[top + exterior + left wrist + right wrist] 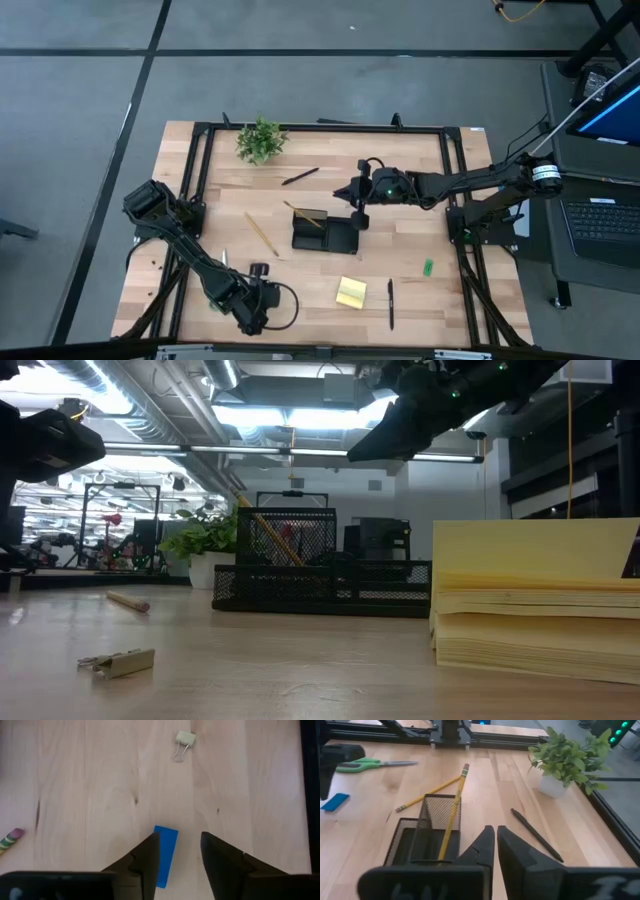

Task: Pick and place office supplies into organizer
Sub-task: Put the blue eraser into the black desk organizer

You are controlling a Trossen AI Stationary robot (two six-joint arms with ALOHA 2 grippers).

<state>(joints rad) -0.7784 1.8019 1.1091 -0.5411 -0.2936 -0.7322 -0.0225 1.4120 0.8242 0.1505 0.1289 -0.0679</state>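
A small blue block point(167, 845) lies flat on the wood. My left gripper point(180, 837) hangs open just over it near the table's front left point(257, 277), one finger on either side; one finger hides the block's edge. My right gripper point(496, 828) is shut and empty above the black organizer point(325, 233), whose tall section holds a leaning pencil point(452, 810). Loose on the table lie another pencil point(262, 233), two black pens point(300, 176) point(390, 303), a yellow sticky-note pad point(350, 292), green-handled scissors point(370, 765) and a tiny green piece point(428, 266).
A pale binder clip point(183, 741) lies on the wood beyond the blue block. A small potted plant point(260, 140) stands at the far left. Black frame rails point(320, 127) run around the tabletop. The loose pencil's eraser end lies between the organizer and the left gripper.
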